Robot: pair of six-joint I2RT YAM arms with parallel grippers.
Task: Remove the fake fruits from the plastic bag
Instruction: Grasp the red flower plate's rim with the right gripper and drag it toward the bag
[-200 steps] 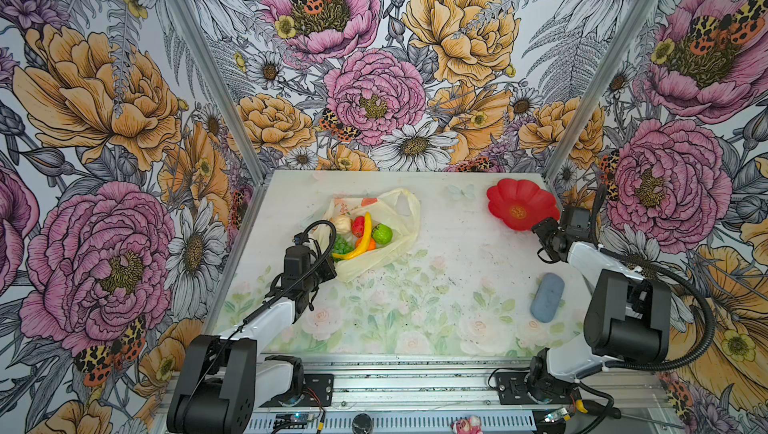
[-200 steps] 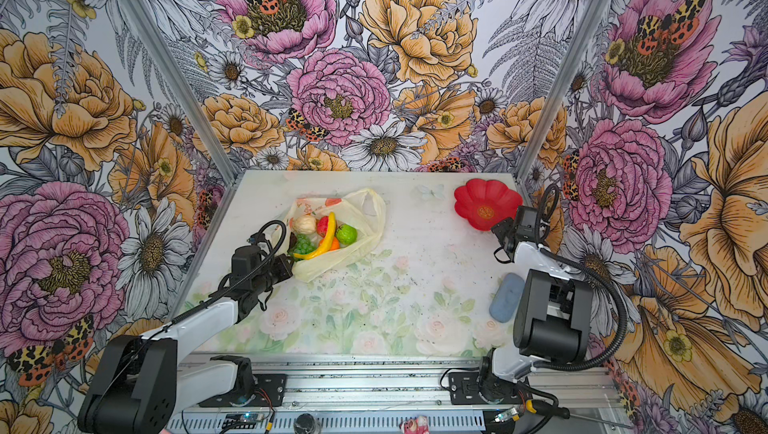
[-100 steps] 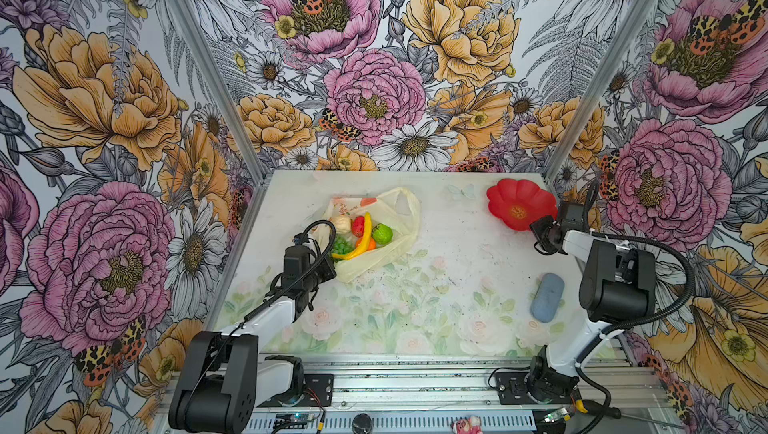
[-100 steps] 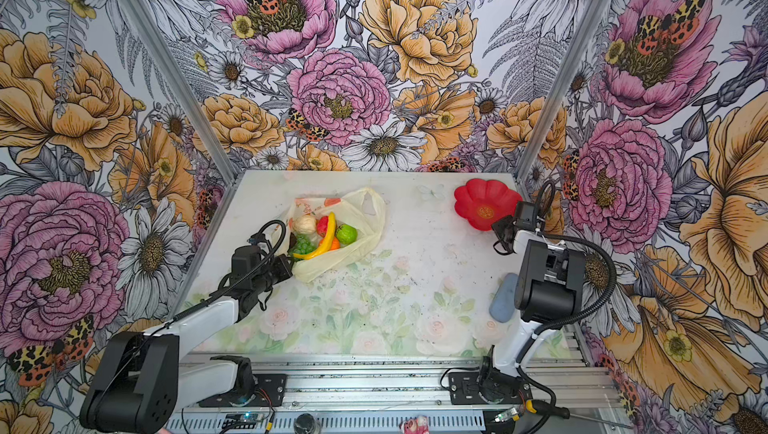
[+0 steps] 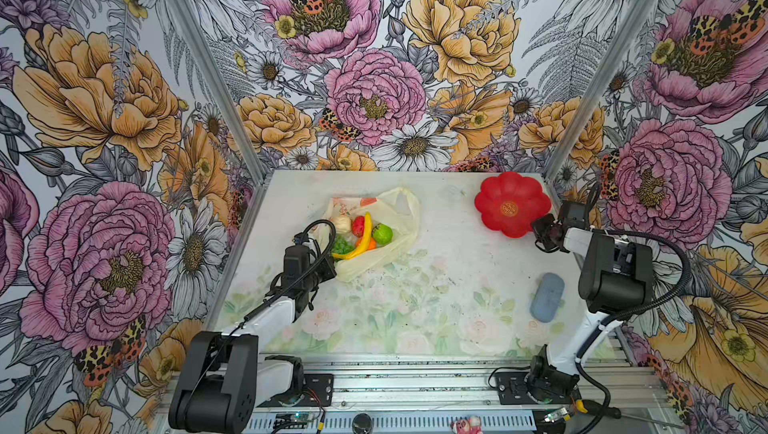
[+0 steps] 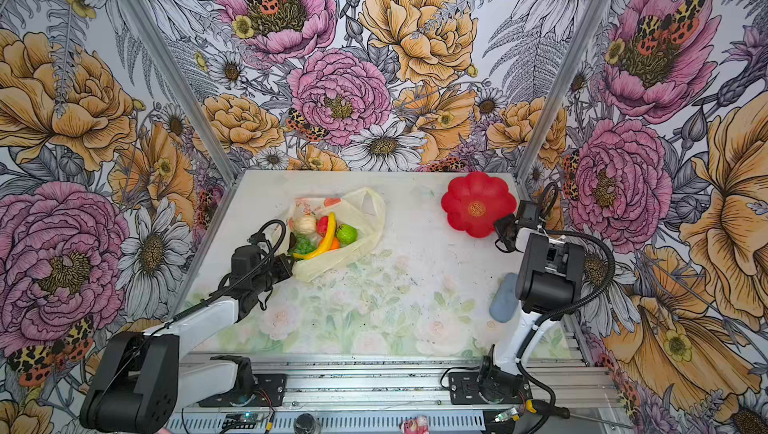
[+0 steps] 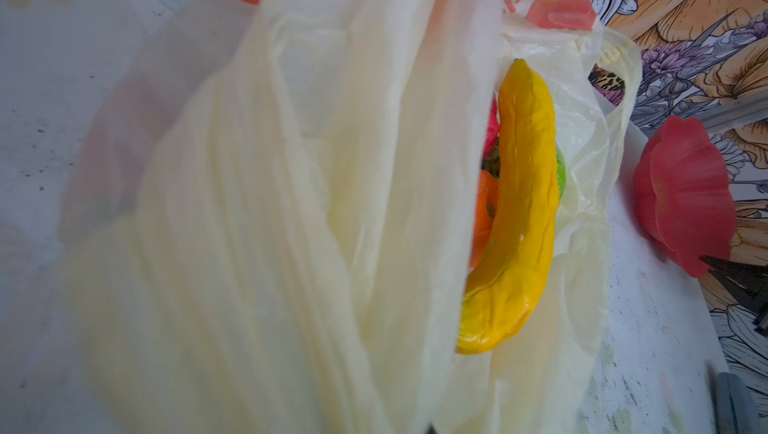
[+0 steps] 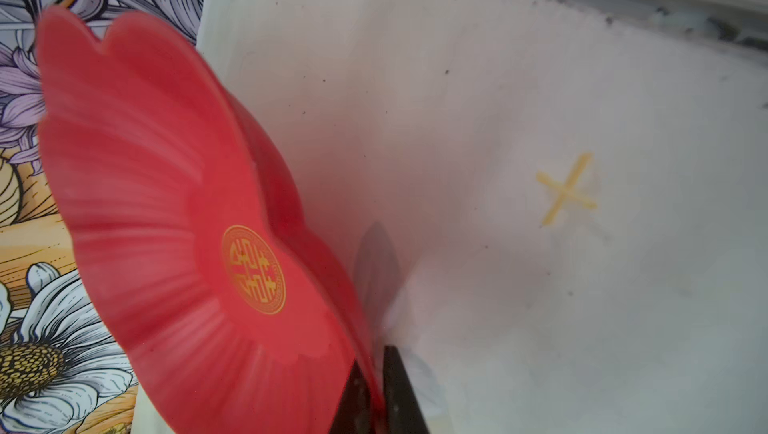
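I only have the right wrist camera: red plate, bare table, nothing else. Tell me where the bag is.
Observer: The plastic bag lies left of the centre of the table, well apart from your red plate.
Operator: Now the contents.
Observer: The fake fruits sit inside it; none lies out on the table.
Operator: Give me the left arm.
Observer: The left gripper is shut on the bag's near-left corner.
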